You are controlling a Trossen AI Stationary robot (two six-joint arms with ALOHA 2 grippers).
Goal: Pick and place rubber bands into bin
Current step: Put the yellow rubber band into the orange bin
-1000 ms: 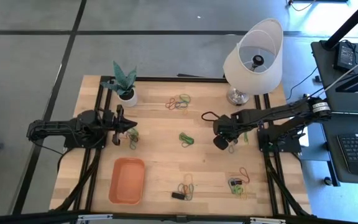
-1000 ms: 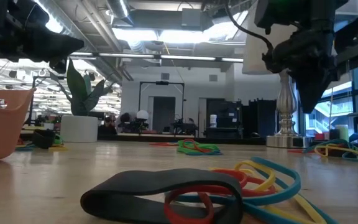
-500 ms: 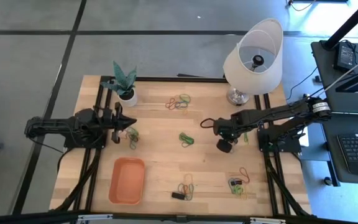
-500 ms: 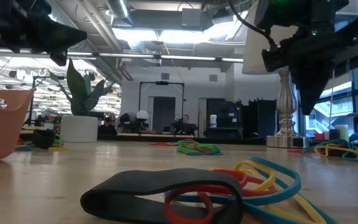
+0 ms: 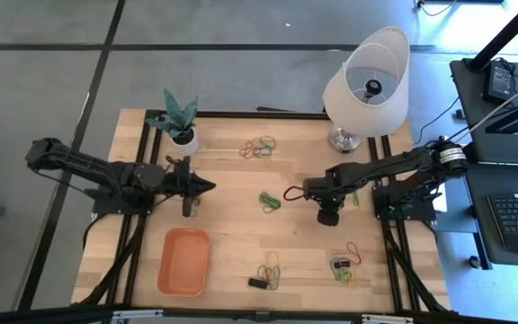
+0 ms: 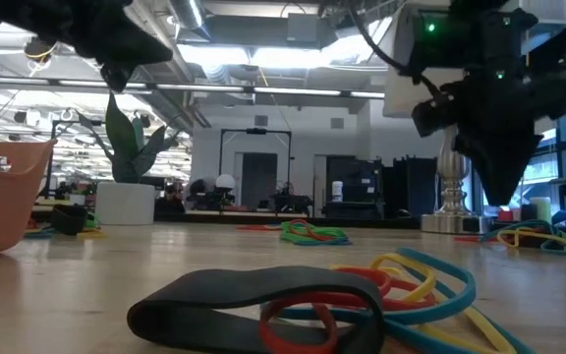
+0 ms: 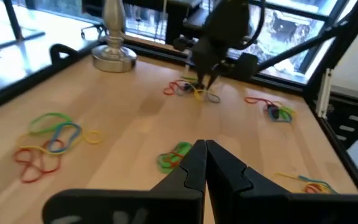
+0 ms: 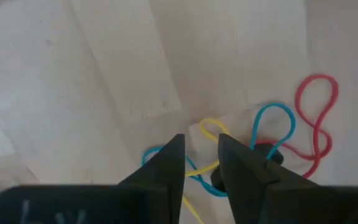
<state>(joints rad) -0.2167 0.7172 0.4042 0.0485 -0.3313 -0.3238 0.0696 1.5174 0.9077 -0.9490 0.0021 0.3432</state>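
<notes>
Low view, nearest first: a dark band (image 6: 254,300) with red, yellow and blue rubber bands (image 6: 411,285) lies closest, the orange bin (image 6: 3,197) sits left of it, and a green heap (image 6: 312,234) lies farther back before the lamp (image 6: 450,187). Beyond the bin, the left gripper (image 5: 207,187) hangs above the table with jaws pressed together, nothing between them. Near the lamp, the right gripper (image 8: 201,158) points down over a tangle of bands (image 8: 272,140), jaws slightly spread.

colourful rubber bands (image 5: 269,201) lie in scattered clusters; the shallow orange bin (image 5: 184,262) sits upright near the front-left corner.
</notes>
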